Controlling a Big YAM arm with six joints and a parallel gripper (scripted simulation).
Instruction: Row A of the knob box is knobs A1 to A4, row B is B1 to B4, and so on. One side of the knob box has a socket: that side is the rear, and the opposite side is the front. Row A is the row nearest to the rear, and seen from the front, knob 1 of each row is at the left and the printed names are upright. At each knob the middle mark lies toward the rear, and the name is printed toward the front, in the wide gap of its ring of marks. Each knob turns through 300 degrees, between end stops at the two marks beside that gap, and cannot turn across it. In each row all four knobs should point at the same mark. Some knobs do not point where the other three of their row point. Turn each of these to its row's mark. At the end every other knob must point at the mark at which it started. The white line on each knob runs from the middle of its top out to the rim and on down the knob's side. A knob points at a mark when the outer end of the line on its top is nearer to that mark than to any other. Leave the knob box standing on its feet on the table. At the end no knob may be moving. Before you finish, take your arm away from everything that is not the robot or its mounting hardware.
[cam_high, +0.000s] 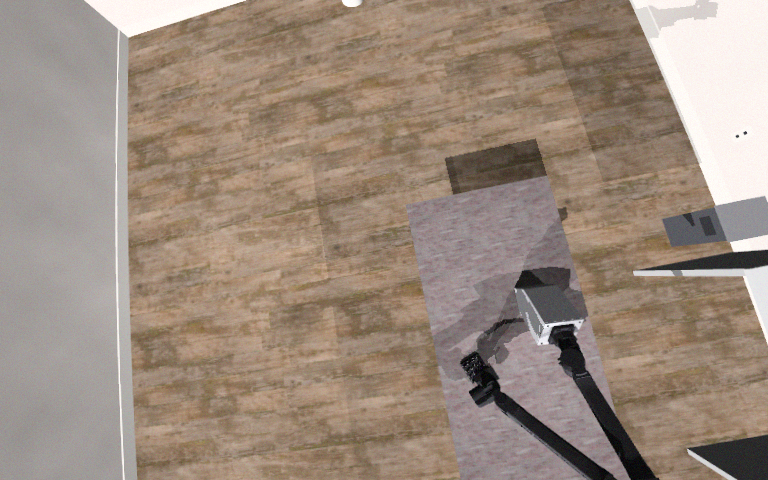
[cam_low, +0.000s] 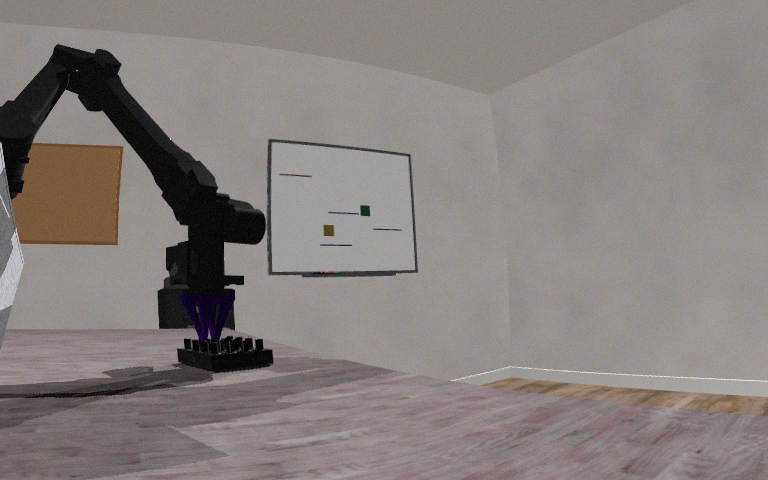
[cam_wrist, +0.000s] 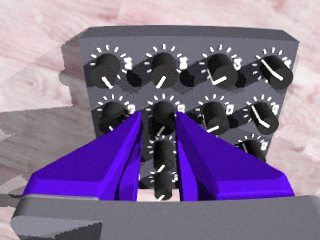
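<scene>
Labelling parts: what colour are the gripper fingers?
Blue-purple fingers; clearest in the wrist view.

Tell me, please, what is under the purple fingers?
The knob box on the table; one black knob stands between the fingers. The fingers cover the knobs beside it, and I cannot tell whether they touch it.
</scene>
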